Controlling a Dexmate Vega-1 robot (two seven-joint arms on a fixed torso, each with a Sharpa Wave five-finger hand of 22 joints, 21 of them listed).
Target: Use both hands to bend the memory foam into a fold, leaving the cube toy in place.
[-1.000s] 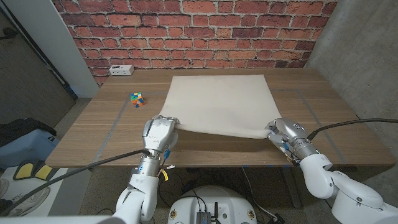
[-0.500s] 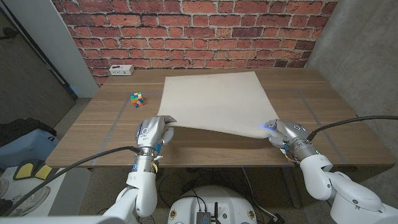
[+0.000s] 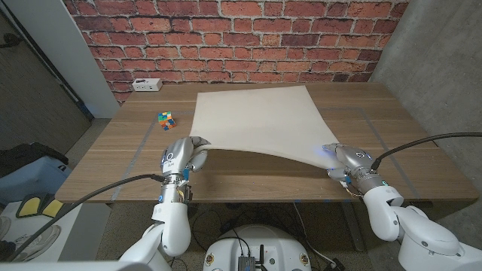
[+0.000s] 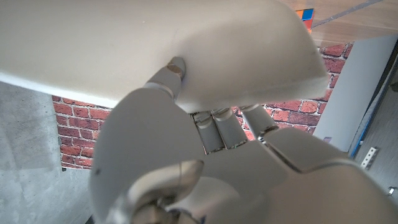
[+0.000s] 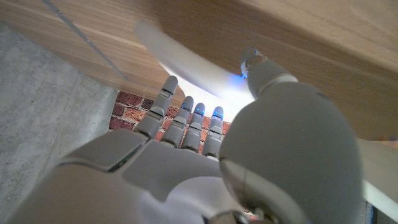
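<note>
- Centrally on the desk (image 3: 113, 162) lay the foam sheet (image 3: 256, 120), a broad cream sheet reaching from near the back edge toward the front edge, its sides running roughly front to back.
- Its front edge was raised off the wood, sagging in a shallow curve between the two front corners, with a shadow beneath; the back part lay flat.
- At the sheet's front left corner, the left hand (image 3: 182, 156) pinched the foam: the left wrist view showed the thumb pressed into the underside of the foam sheet (image 4: 155, 43) and the other fingers (image 4: 214, 127) laid over it.
- At the front right corner, the right hand (image 3: 343, 160) stood part open around the foam; in the right wrist view the thumb lay on one face of the foam's edge (image 5: 186, 62) and the fingers (image 5: 186, 118) stood side by side on the other, a blue glow at their tips.
- Both hands stood near the desk's front edge, well apart, with the sheet's whole width between them.
- Just off the sheet's left side, toward the desk's back left, sat the cube toy (image 3: 166, 118), apart from the foam and from the left hand.
- Near the back left corner rested a white power strip (image 3: 147, 84).
</note>
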